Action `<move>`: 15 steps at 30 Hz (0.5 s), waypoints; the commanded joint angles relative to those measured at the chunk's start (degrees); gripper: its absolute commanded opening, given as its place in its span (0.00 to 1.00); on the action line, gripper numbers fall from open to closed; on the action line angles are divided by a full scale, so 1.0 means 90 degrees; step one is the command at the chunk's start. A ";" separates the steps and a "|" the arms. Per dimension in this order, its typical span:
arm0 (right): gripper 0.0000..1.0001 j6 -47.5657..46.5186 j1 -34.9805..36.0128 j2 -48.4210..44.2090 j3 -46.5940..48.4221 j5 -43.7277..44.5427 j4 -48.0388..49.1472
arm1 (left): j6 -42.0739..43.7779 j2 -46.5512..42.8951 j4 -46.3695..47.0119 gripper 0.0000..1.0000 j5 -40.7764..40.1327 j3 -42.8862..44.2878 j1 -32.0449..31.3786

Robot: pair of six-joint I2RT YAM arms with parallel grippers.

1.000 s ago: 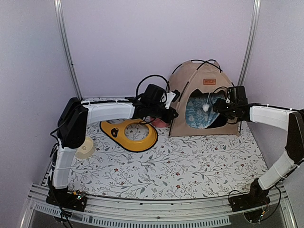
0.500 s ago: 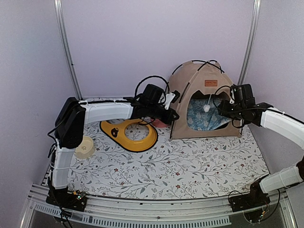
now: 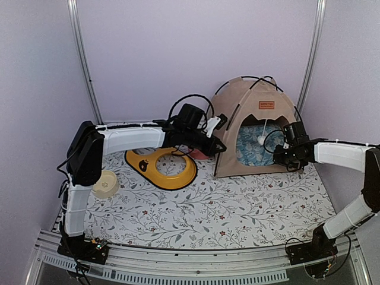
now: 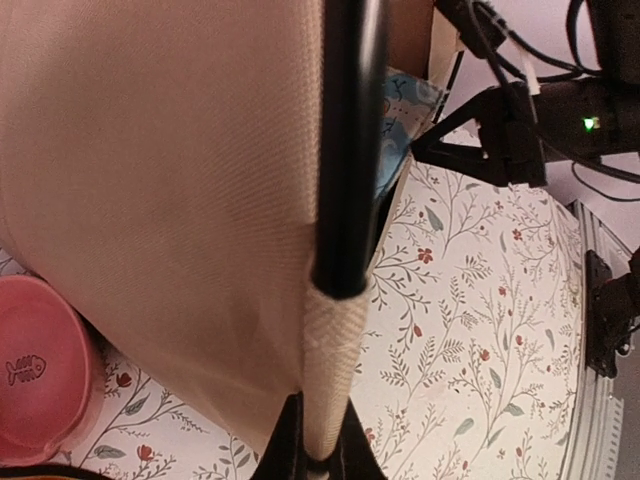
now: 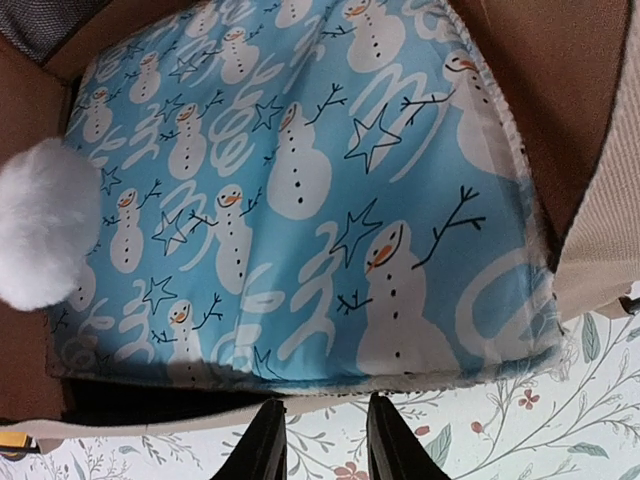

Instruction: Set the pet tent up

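Floral-print bench (image 3: 237,214): your left claw (image 4: 318,455) pinches the woven corner strap (image 4: 330,350) of the domed canvas pet tent (image 3: 252,101) — right claw (image 5: 318,440) apart.

top external looks down from above and behind over the whole table (image 3: 237,208). left wrist sits tight against the pet tent (image 4: 150,170) corner; right wrist faces its doorway (very close). all share the tent.
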 commanded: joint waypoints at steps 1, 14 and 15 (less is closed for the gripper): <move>0.29 0.0063 -0.0296 0.0450 0.0022 -0.0207 0.0602 | -0.0061 -0.0263 -0.0367 0.00 0.0388 0.0090 -0.0030; 0.50 -0.0062 -0.0238 0.1097 0.0764 -0.0128 0.0893 | 0.0291 -0.0079 -0.0744 0.00 0.0773 0.0296 -0.0053; 0.51 -0.0056 -0.0118 0.0890 0.0639 -0.0053 0.0887 | 0.0328 -0.0042 -0.0745 0.00 0.0791 0.0325 -0.0052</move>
